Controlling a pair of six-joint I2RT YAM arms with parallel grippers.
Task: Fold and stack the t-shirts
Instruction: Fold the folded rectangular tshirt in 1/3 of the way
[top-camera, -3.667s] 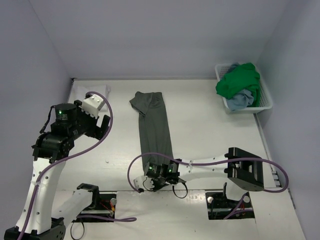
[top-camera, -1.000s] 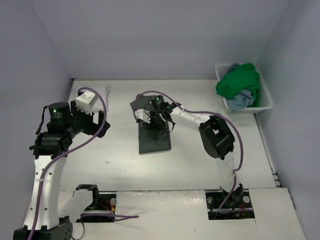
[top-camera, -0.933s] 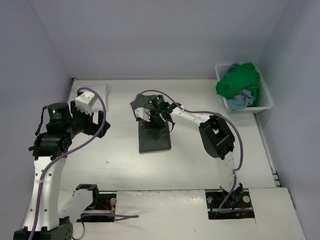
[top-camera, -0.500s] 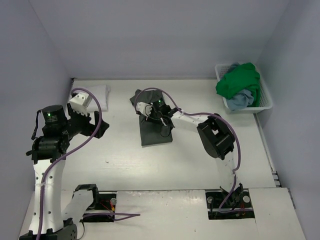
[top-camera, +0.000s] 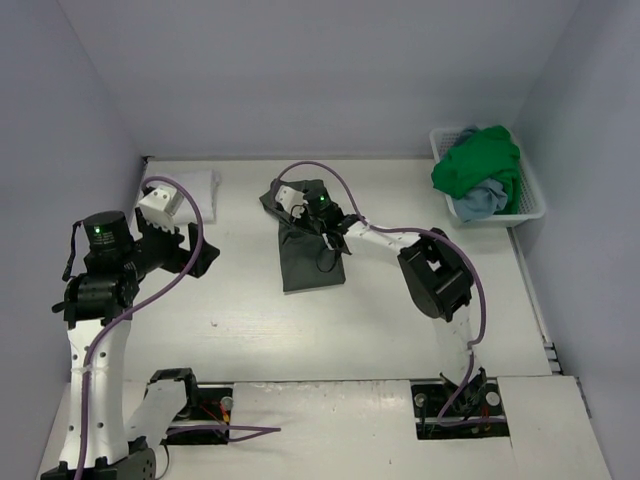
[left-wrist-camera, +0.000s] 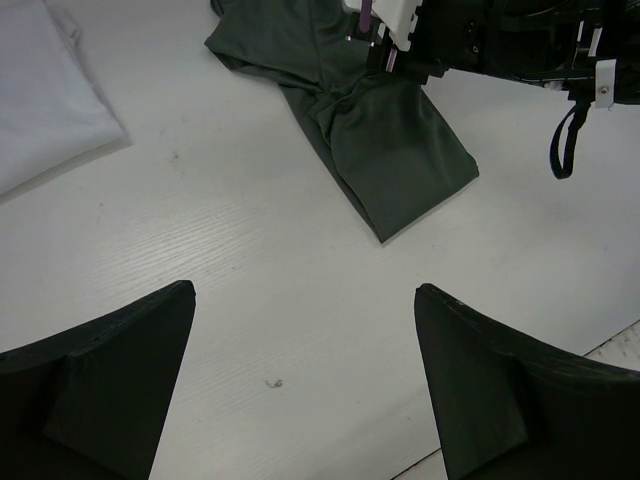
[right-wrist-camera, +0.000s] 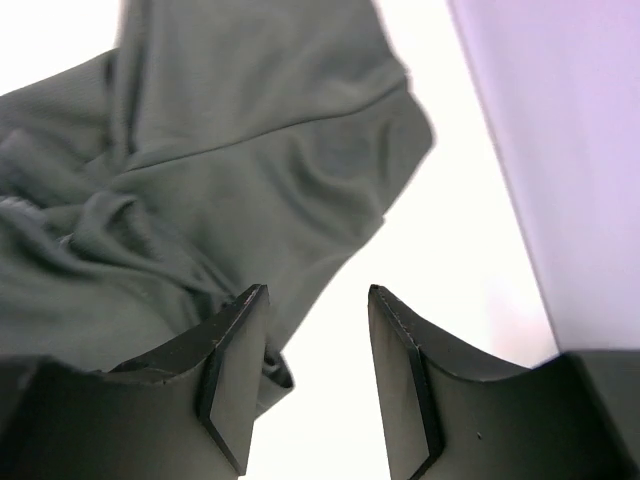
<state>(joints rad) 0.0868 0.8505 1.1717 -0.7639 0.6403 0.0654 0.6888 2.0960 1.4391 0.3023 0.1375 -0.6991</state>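
Note:
The dark olive-grey t-shirt (top-camera: 311, 252) lies folded in half in the middle of the table. It also shows in the left wrist view (left-wrist-camera: 385, 140) and in the right wrist view (right-wrist-camera: 200, 170). My right gripper (top-camera: 288, 205) is open at the shirt's far end, just over the cloth's edge (right-wrist-camera: 312, 300), holding nothing. My left gripper (top-camera: 186, 250) is open and empty over bare table (left-wrist-camera: 305, 295), left of the shirt. A folded white t-shirt (top-camera: 196, 186) lies at the far left (left-wrist-camera: 40, 90). The green t-shirt (top-camera: 480, 160) and the light blue t-shirt (top-camera: 478, 201) are heaped in the basket.
The white slatted basket (top-camera: 530, 205) stands at the far right by the wall. Walls close the table on the left, back and right. My right arm (left-wrist-camera: 500, 45) reaches across the middle of the table, its purple cable looped above it.
My right gripper carried the olive-grey shirt's near hem to the far end, folding it in half, then let go and moved a little farther back. My left arm turned slightly at the wrist.

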